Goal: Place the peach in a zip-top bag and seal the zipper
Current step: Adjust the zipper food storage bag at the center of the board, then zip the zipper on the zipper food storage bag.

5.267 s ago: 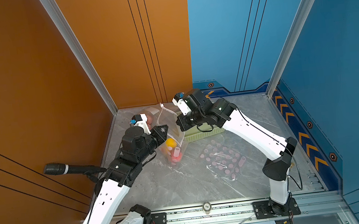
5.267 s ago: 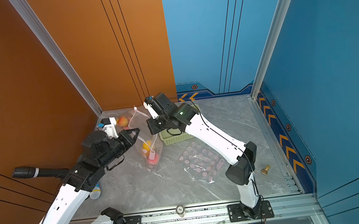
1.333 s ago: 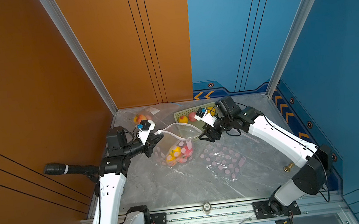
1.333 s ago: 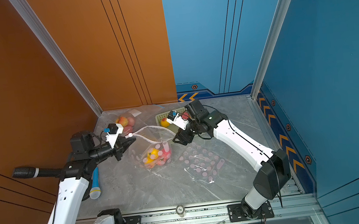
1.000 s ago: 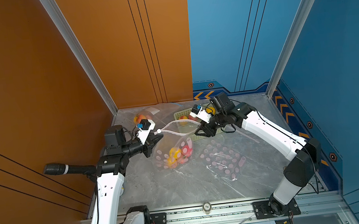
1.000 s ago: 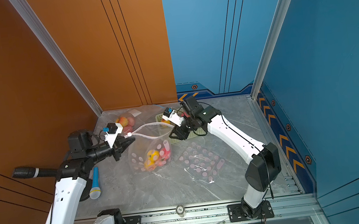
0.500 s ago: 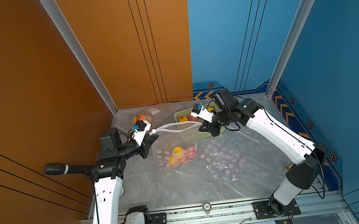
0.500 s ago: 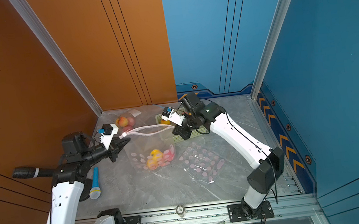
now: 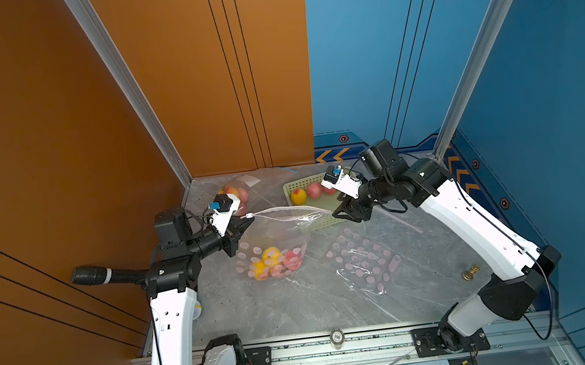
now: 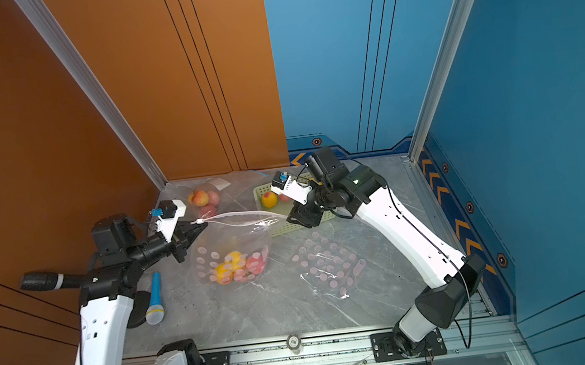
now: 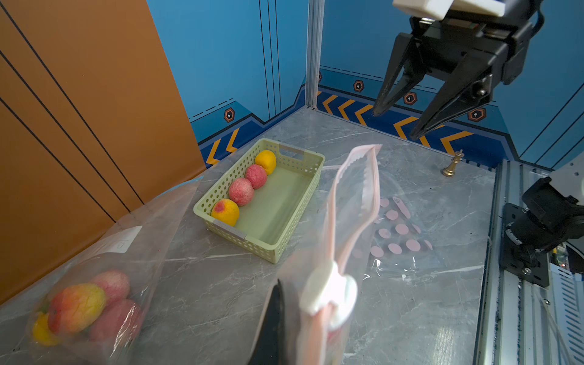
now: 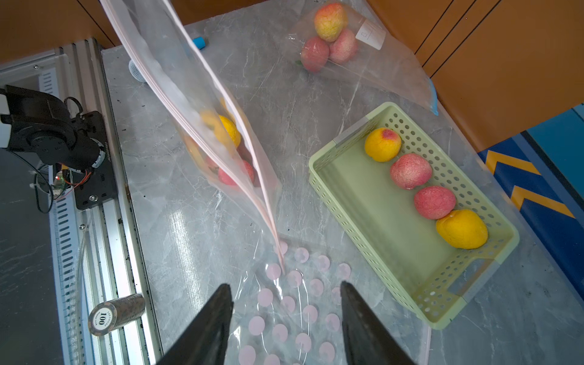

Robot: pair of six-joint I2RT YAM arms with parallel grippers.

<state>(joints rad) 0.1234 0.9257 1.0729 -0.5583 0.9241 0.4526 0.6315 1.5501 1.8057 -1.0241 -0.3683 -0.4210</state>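
Left gripper is clamped on the zip-top bag at its slider end; right gripper stands open, empty — just off the zipper, whose line runs between them, seemingly unsealed; peaches lie low inside.

Basket: 1, containing 4 peaches. Zip-top bags: 3, namely lifted bag, flat bag, clear bag showing 4 peaches. Toy microphone: 1. Chess piece: 1. Chip stack: 1.
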